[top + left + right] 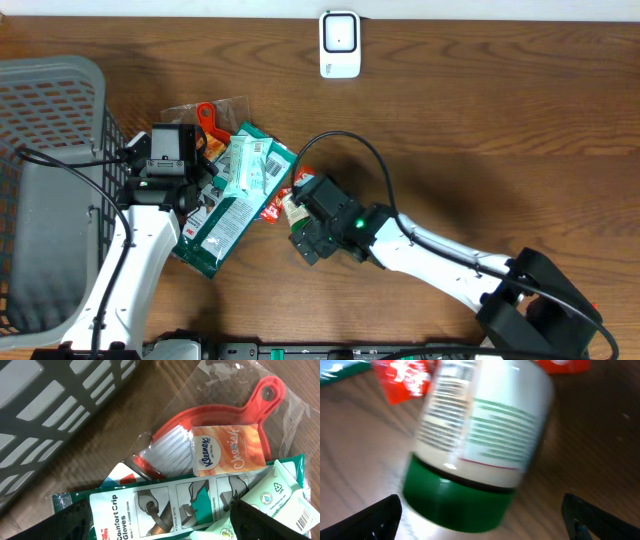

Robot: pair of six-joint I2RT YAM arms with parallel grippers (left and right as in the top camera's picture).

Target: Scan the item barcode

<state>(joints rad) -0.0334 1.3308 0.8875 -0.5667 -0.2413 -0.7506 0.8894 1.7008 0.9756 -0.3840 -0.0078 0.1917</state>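
Note:
A white scanner [339, 44] stands at the table's far edge. Left of centre lies a pile of items: a green glove pack [215, 225], a mint wipes pack [250, 165] with a barcode, and a red brush [206, 116]. My left gripper [205, 165] hovers open over the pile, with the glove pack [150, 505] between its fingers [265, 522] and a Kleenex pack [227, 450] beyond. My right gripper [303, 222] is open at the pile's right side. A white bottle [480, 435] with a green cap [457, 502] and a barcode label lies on its side just ahead of the right gripper [482, 527], ungripped.
A grey plastic basket [60, 90] fills the left side of the table, close to my left arm. Red snack packets [402, 377] lie behind the bottle. The brush [210, 420] sits in a clear bag. Bare wooden table stretches to the right.

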